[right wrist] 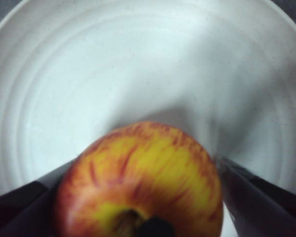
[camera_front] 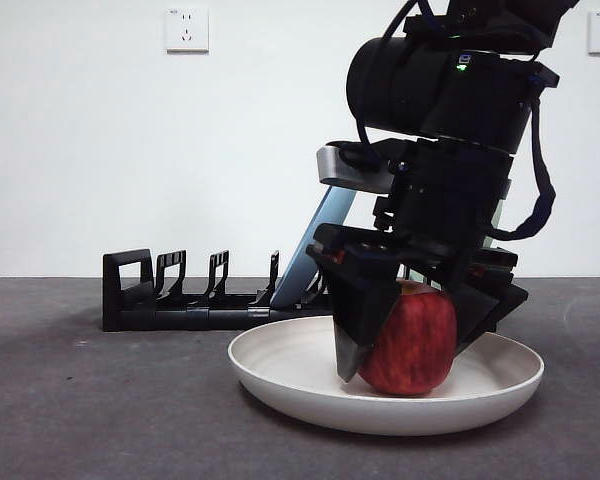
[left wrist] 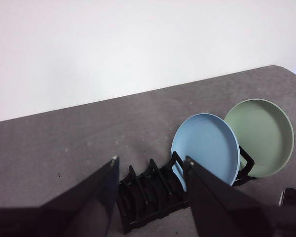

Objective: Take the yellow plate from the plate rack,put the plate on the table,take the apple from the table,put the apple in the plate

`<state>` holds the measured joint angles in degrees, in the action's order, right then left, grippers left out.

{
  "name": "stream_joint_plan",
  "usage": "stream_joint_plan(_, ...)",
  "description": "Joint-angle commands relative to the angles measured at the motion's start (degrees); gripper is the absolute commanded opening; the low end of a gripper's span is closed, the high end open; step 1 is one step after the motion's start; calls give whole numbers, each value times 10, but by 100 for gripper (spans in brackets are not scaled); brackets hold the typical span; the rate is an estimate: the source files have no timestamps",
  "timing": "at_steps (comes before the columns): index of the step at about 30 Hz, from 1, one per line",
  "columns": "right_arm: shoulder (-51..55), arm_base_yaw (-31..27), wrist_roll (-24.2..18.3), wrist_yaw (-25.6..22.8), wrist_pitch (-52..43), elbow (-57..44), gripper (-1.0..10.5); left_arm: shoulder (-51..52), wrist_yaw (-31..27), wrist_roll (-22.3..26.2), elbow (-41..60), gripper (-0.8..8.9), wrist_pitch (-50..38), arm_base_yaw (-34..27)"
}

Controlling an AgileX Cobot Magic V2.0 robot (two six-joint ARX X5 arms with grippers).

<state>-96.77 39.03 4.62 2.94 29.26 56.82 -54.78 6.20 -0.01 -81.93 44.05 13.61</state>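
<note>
The right gripper is open around the apple, low in the middle of the front view, inside the plate. I think the apple is hard, round and slippery. Only the left wrist view shows the left gripper open above the rack.

A lab-like test setup: bare white wall with sockets, grey felt table.
</note>
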Motion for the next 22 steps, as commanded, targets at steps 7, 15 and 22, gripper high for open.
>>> stream_joint_plan(7,75,0,4,-1,17,27,442,-1,2,1,2,216,-3,0)
stream_joint_plan(15,179,-2,-2,-4,16,34,437,-15,21,2,2,216,-3,0)
stream_joint_plan(22,264,-33,-19,-4,17,34,144,-45,95,17,2,214,0,8)
